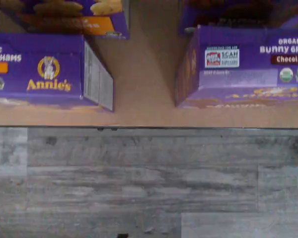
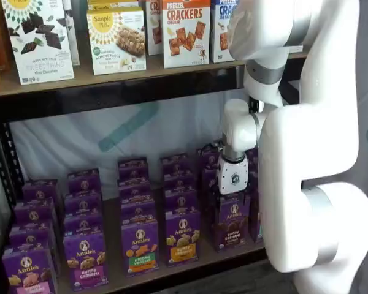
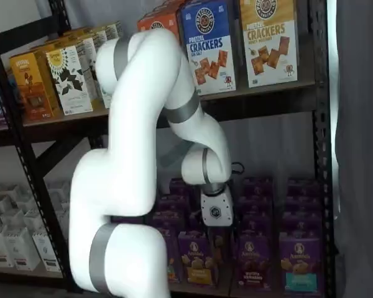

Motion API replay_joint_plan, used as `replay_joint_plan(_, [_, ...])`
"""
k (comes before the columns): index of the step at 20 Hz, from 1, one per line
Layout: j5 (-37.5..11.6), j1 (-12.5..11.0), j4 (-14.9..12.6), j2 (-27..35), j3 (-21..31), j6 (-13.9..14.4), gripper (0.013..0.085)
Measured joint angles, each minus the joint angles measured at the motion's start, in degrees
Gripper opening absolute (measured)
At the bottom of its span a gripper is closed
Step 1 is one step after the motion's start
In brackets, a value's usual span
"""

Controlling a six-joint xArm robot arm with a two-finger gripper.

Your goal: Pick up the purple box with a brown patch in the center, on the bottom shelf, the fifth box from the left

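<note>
The purple box [image 2: 233, 228] with the brown band stands at the front of its row on the bottom shelf [image 2: 193, 264]. In the wrist view its top [image 1: 243, 69] reads "Bunny Grahams Chocolate", beside a purple carton with an orange-yellow band [image 1: 44, 69]. My gripper [image 2: 233, 199] hangs right in front of and slightly above the purple box, its white body covering the cartons behind. In a shelf view the dark fingers [image 3: 218, 239] point down before the cartons. The jaws stand wide with nothing between them. The wrist view looks over the shelf's front edge [image 1: 149, 113].
Rows of purple cartons [image 2: 86, 260] fill the bottom shelf several deep. The higher board [image 2: 110, 76] carries cracker boxes [image 2: 185, 30]. Grey wood floor [image 1: 149, 183] lies before the shelf. A black rack post [image 3: 323, 155] stands at the right.
</note>
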Motion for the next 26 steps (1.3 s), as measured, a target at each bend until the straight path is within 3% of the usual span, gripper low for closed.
replay_joint_plan(15, [5.41, -2.71, -0.80, 9.55, -14.99, -2.09, 0.0850])
replay_joint_plan(26, [9.01, -3.76, 1.18, 15.37, -24.20, -4.96, 0.0850])
